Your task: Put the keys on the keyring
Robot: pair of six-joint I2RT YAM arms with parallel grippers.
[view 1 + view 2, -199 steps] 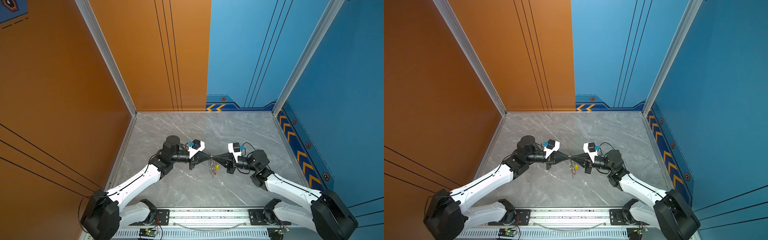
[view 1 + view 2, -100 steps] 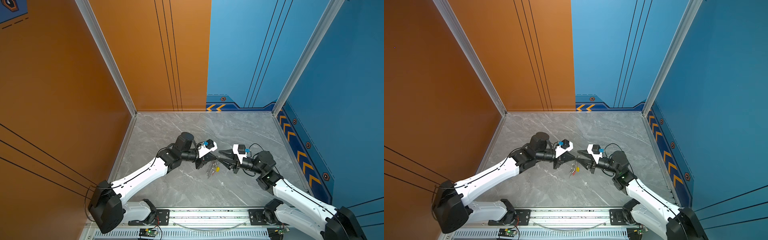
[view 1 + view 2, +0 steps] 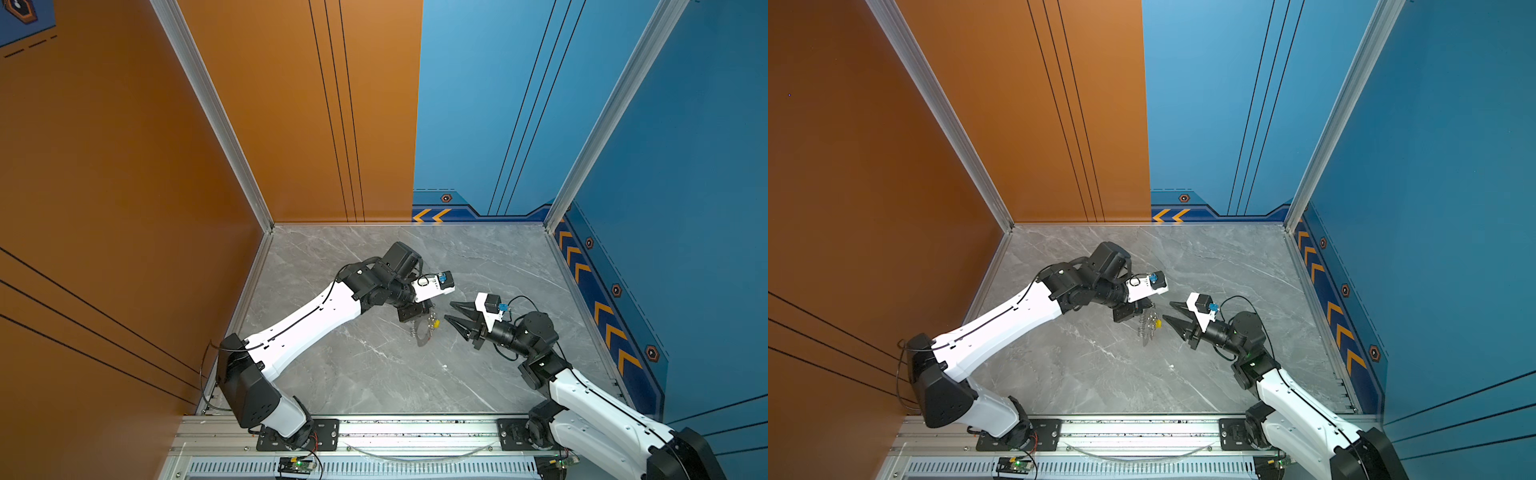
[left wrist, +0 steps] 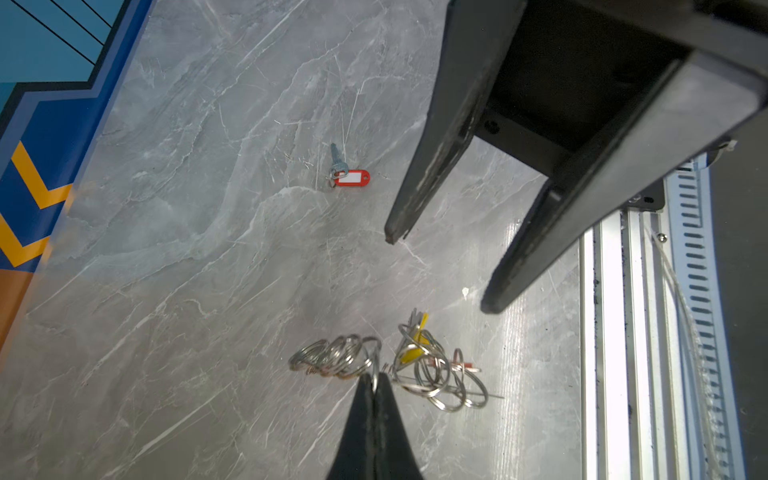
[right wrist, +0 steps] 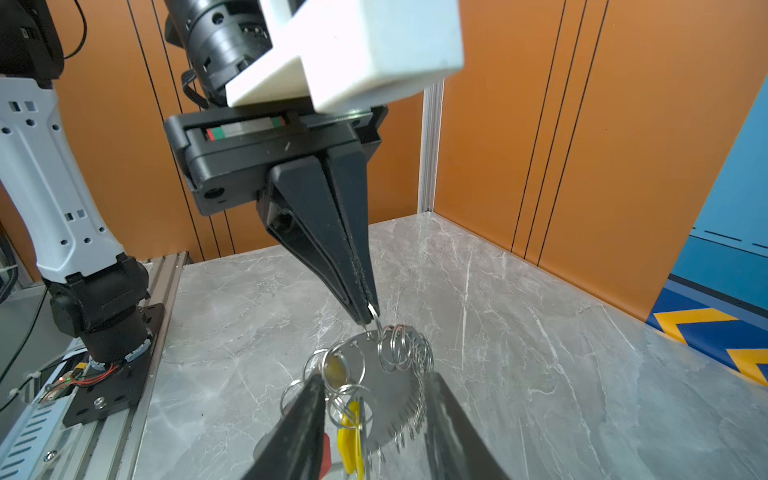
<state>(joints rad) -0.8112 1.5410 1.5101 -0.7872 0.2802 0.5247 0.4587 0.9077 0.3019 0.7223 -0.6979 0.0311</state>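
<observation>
Pinching a silver ring point(image 5: 380, 329) tight, my left claw point(image 5: 366, 314) holds the keys point(image 5: 351, 420) trailing just below it; my right claw point(image 3: 448, 311) gapes open beside them.

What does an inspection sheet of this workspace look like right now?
Surface: grey marble table.
Job's things: ring bunch carrying yellow-tagged key, one ring pinched by left claw; red-tagged key lying apart.
Clutter: one white speck.
Grippers: left claw shut on ring bunch; right claw open, facing it.
Cables: black loop at right wrist.
Surroundings: orange wall, blue wall, metal rail in front.
</observation>
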